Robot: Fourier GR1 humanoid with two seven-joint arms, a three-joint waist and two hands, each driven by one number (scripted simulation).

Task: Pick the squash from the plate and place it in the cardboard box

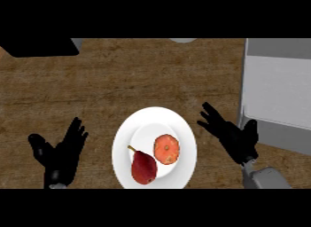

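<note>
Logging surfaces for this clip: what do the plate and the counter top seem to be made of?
The plate: likely glazed ceramic, plain white and smooth with a paler inner well, though plastic cannot be ruled out. The counter top: wood or wood-look laminate, brown with streaky grain, matte, no glare.

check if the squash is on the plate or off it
On: the orange squash lies on the white plate, beside a dark red pear.

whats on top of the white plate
A round orange squash and a dark red pear lie side by side on the plate. The patches of plate beneath them are covered.
</note>
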